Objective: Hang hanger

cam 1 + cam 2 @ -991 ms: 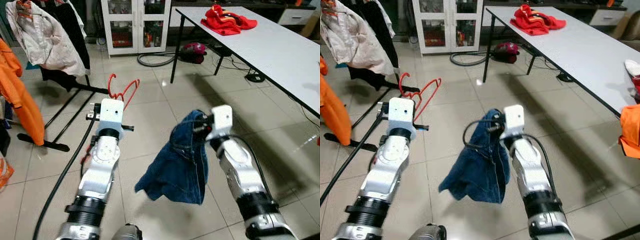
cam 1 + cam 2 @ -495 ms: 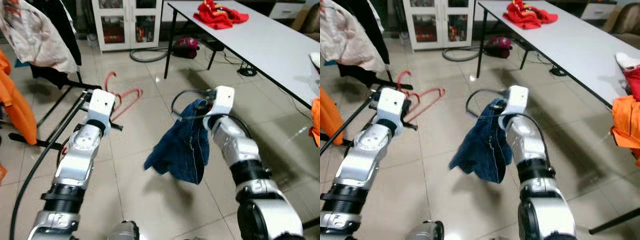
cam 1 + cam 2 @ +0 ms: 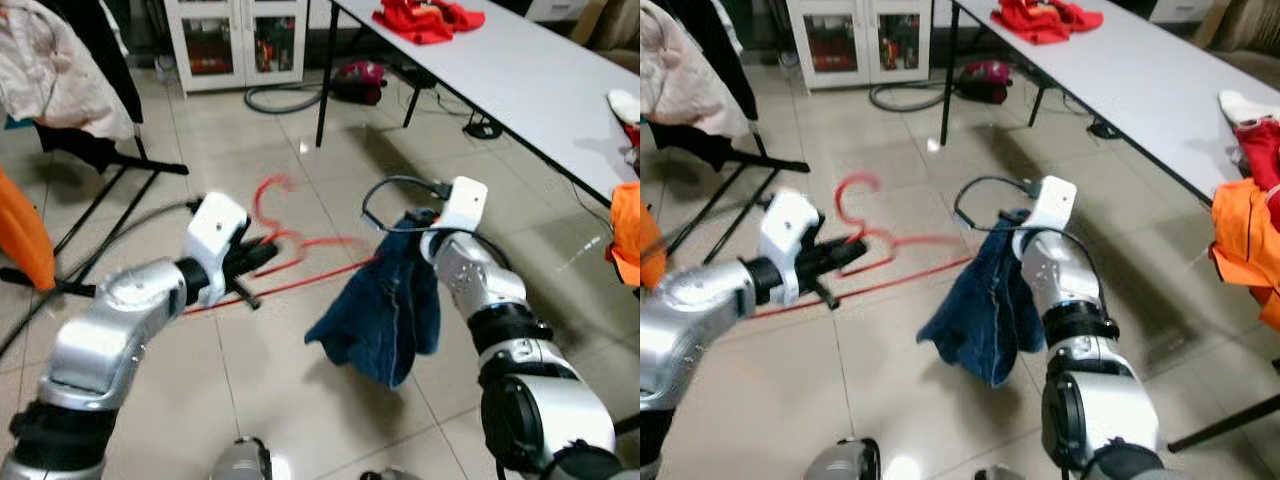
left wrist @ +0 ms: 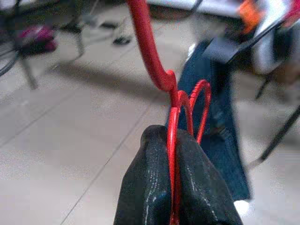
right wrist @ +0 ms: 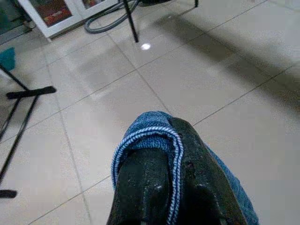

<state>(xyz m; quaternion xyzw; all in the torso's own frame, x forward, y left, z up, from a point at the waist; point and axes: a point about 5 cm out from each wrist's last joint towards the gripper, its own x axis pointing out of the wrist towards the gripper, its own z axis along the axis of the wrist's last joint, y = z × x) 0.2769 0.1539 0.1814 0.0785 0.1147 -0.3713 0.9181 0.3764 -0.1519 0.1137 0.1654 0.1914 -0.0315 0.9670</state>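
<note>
A red plastic hanger point(image 3: 290, 250) is clamped in my left gripper point(image 3: 255, 255), which is shut on its neck; its hook curves up and its arm reaches toward the denim. In the left wrist view the red hanger point(image 4: 161, 75) rises from between the black fingers point(image 4: 150, 187). A piece of blue denim clothing point(image 3: 385, 310) hangs in the air from my right gripper point(image 3: 425, 222), shut on its hem. The right wrist view has the denim edge point(image 5: 154, 136) pinched between the fingers point(image 5: 201, 187).
A long white table point(image 3: 540, 80) runs along the right, with a red garment point(image 3: 425, 20) at its far end and orange clothing point(image 3: 1245, 235) near its edge. A clothes rack's black base point(image 3: 110, 180) and hung coats point(image 3: 50, 70) stand at left. A white cabinet point(image 3: 235, 40) stands behind.
The view has turned right. My left arm has swung inward, bringing the hanger across toward the denim. The right gripper still holds the denim, now closer to the hanger.
</note>
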